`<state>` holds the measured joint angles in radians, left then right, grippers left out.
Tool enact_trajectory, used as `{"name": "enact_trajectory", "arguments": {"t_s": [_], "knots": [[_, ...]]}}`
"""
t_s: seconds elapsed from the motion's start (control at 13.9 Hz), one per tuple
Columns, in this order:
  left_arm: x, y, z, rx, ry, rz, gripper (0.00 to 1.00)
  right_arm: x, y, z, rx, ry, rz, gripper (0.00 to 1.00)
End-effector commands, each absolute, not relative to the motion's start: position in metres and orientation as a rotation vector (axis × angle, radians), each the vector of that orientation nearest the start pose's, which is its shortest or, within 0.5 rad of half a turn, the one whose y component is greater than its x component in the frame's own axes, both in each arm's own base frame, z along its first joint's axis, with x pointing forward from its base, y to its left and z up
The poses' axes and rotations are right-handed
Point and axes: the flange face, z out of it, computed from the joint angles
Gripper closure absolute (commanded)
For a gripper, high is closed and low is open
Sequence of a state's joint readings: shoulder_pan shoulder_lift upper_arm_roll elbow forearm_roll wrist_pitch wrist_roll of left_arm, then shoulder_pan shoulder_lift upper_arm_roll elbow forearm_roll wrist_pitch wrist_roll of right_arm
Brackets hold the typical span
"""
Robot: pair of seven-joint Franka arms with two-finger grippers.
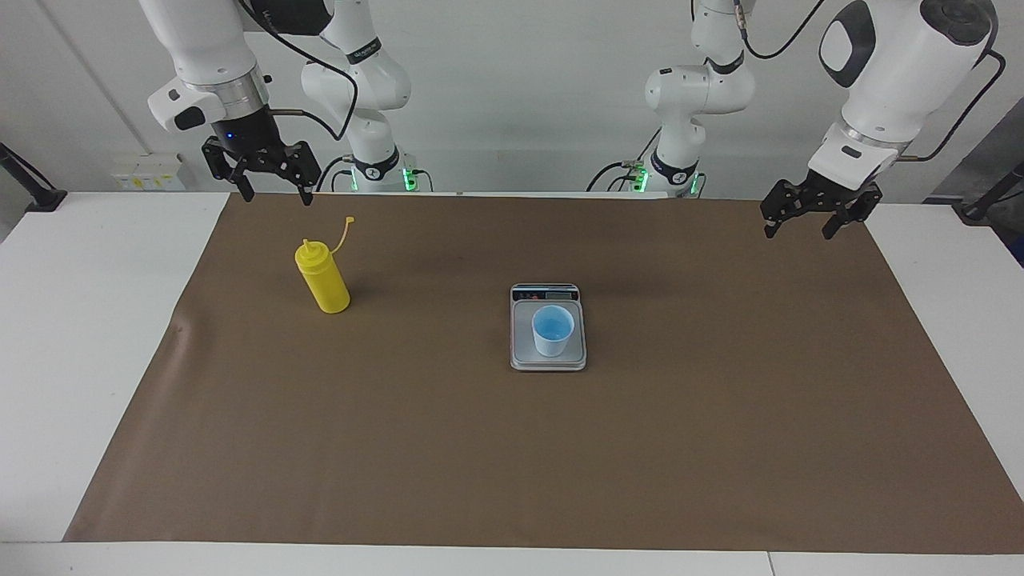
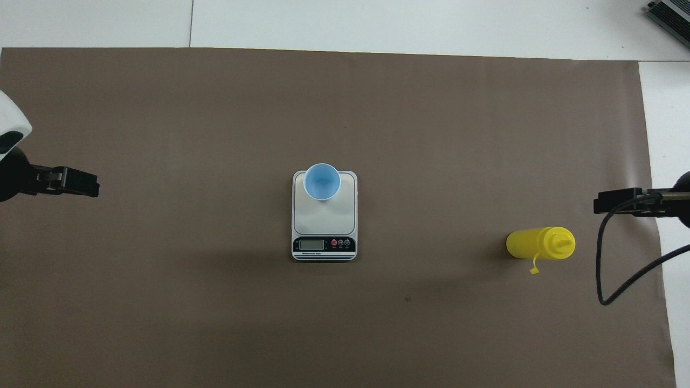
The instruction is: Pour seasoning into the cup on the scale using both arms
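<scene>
A bright yellow seasoning bottle is standing on a plain brown mat that is covering a white table. A light-blue cup, showing brighter blue inside, is sitting on a silver-grey scale with a black display strip. Both white arms are ending in black grippers.

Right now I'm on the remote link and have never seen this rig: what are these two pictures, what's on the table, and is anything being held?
You see two white robot arms, each ending in a black two-finger gripper. One picture faces the robots from across the table; the other looks steeply down from above their end.

On the brown mat a scale sits mid-table, display strip toward the robots, with a blue cup upright on its plate. A yellow bottle stands upright toward the right arm's end, its cap off and hanging by its strap.

Nothing is held. The right gripper hangs open in the air near the bottle; the left gripper waits open over the left arm's end.
</scene>
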<state>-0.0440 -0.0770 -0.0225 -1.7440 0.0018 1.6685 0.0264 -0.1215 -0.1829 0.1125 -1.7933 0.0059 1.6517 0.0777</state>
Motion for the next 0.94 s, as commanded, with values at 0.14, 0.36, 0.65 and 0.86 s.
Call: {"name": "enact_trajectory", "arguments": {"t_s": [0.14,0.36,0.65,0.86], "knots": [[0.5296,-0.0325,0.5995,-3.129,0.152,0.005,0.0,0.5074,0.0007,0.6218,-3.172,0.164,-0.04,0.0],[0.5296,-0.0325,0.5995,-3.129,0.152,0.005,0.0,0.5082,-0.0002,0.6202,-3.172,0.166,-0.035,0.0],[0.5296,-0.0325,0.5995,-3.13,0.15,0.005,0.0,0.5077,-0.0002,0.6195,-3.172,0.166,-0.032,0.0],[0.5296,-0.0325,0.5995,-3.129,0.152,0.005,0.0,0.508,0.0,0.6177,-3.171,0.159,-0.032,0.0]]}}
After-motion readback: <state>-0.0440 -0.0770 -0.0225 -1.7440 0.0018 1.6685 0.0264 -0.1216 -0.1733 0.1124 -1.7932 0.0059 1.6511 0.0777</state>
